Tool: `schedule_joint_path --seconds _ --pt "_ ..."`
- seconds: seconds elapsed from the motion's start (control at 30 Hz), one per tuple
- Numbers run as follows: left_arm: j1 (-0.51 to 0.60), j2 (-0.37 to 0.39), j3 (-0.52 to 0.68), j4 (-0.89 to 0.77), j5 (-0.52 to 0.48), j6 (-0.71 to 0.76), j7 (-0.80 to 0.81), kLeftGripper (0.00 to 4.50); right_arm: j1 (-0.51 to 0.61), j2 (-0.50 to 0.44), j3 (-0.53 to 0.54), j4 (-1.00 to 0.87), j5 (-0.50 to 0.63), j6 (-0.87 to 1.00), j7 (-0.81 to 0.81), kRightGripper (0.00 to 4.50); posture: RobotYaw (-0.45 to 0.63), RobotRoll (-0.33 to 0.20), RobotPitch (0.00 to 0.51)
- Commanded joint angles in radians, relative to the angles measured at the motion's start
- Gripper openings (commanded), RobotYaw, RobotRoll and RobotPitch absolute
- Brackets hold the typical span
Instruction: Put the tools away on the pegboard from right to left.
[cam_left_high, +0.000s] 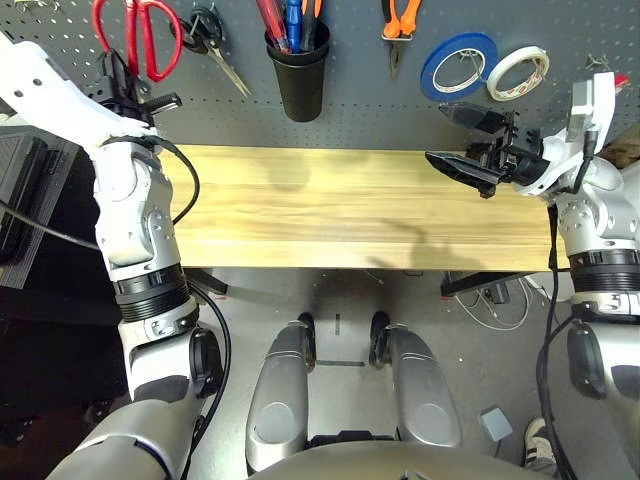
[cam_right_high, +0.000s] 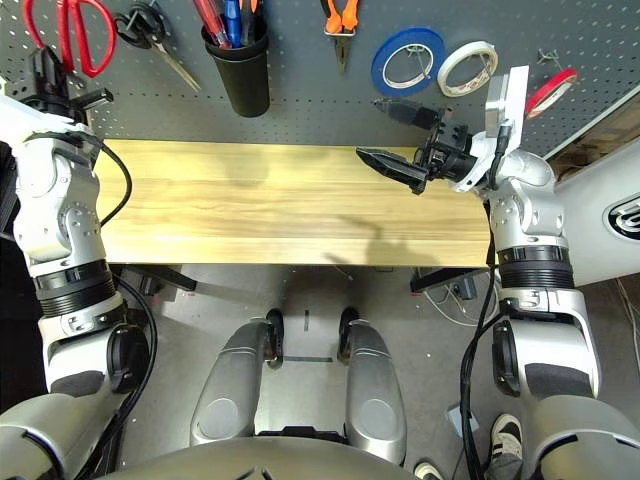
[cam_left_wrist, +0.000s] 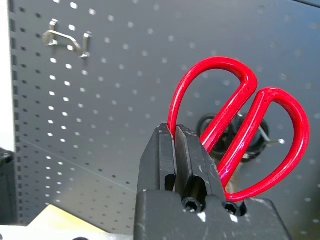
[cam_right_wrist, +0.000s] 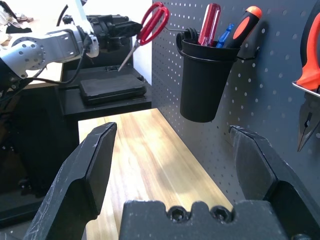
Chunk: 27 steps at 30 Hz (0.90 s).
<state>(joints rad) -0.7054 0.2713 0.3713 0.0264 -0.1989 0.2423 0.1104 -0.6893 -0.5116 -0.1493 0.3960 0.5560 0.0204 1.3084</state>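
While the right tool (cam_right_wrist: 175, 175) gapes empty, the left tool (cam_left_wrist: 176, 131) grips red-handled scissors (cam_left_wrist: 260, 120).

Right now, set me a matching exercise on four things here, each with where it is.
Things
1. Red-handled scissors
2. Pliers
3. Red tape
4. Red-handled screwdriver

Places
A. Hanging at the pegboard, right of both blue and white tape rolls
B. In the black cup
C. In the left gripper
D. Hanging between the cup and the blue tape

Pairs: 1-C, 2-D, 3-A, 4-B
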Motion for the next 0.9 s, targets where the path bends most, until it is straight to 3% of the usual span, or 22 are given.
schedule_joint_path --seconds 0.03,0.57,0.7,0.9 --pt "-0.010 -0.006 -0.011 0.030 -0.004 -0.033 -0.009 0.03 0.016 -0.005 -0.009 -0.005 -0.005 -0.004 0.005 4.50 -0.05 0.000 0.217" --pt "-0.089 -0.023 -0.037 0.319 0.014 -0.119 0.006 0.03 0.035 -0.003 -0.006 -0.027 -0.005 0.004 -0.009 4.50 -0.07 0.000 0.219" --pt "-0.117 -0.027 -0.065 0.383 0.027 -0.125 -0.009 1.17 0.037 -0.001 -0.005 -0.026 -0.007 0.000 -0.014 4.50 -0.07 0.000 0.218" --pt "-0.078 -0.010 -0.100 0.349 0.037 -0.064 -0.027 3.47 0.049 0.004 -0.004 -0.024 -0.015 -0.018 -0.023 4.50 -0.07 0.000 0.213"
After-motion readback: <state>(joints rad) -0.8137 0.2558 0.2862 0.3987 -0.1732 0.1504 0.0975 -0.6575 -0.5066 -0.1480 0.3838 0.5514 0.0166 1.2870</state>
